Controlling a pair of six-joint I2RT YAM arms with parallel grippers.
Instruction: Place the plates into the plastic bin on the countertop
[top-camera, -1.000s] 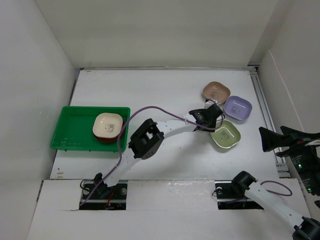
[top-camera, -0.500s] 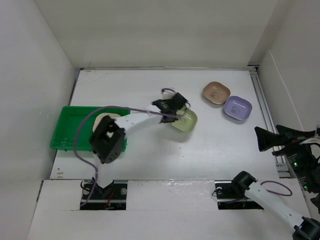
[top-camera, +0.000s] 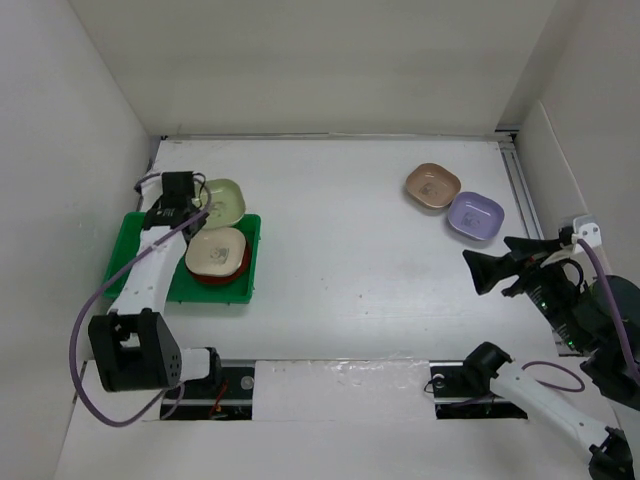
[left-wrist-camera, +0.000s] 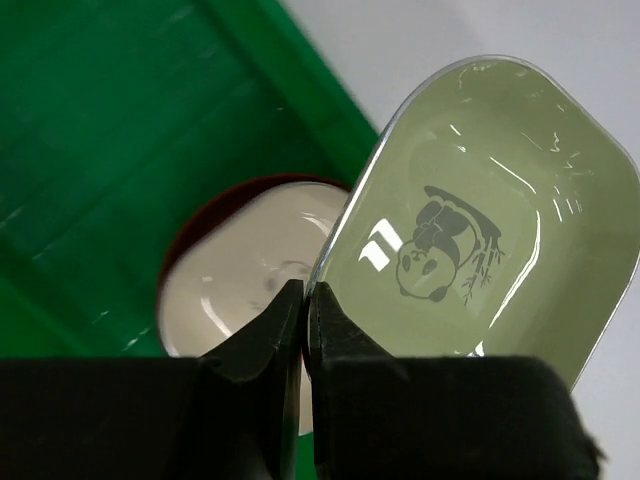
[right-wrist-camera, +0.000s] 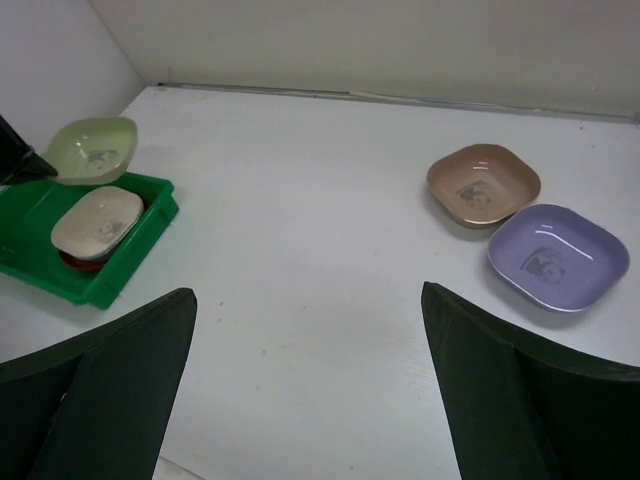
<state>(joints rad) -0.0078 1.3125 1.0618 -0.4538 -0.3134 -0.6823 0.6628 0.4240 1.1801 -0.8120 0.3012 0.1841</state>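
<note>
My left gripper (top-camera: 196, 205) (left-wrist-camera: 305, 296) is shut on the rim of the olive green plate (top-camera: 223, 200) (left-wrist-camera: 480, 220), which hangs tilted over the far right corner of the green plastic bin (top-camera: 140, 250) (left-wrist-camera: 120, 150). In the bin a cream plate (top-camera: 216, 250) (left-wrist-camera: 240, 270) rests on a red-brown plate (top-camera: 215, 276). A tan-pink plate (top-camera: 432, 186) (right-wrist-camera: 483, 184) and a lavender plate (top-camera: 475, 216) (right-wrist-camera: 558, 256) lie on the countertop (top-camera: 350, 250) at the far right. My right gripper (top-camera: 489, 254) (right-wrist-camera: 306, 292) stands open and empty above the countertop, near side of those two plates.
White walls close in the countertop on the left, back and right. A metal rail (top-camera: 525, 190) runs along the right edge. The left arm's cable (top-camera: 90, 320) loops beside the bin's near left side.
The left arm has swung the olive green plate from the right middle of the countertop over to the bin's far corner. The right gripper has come leftward, further into view.
</note>
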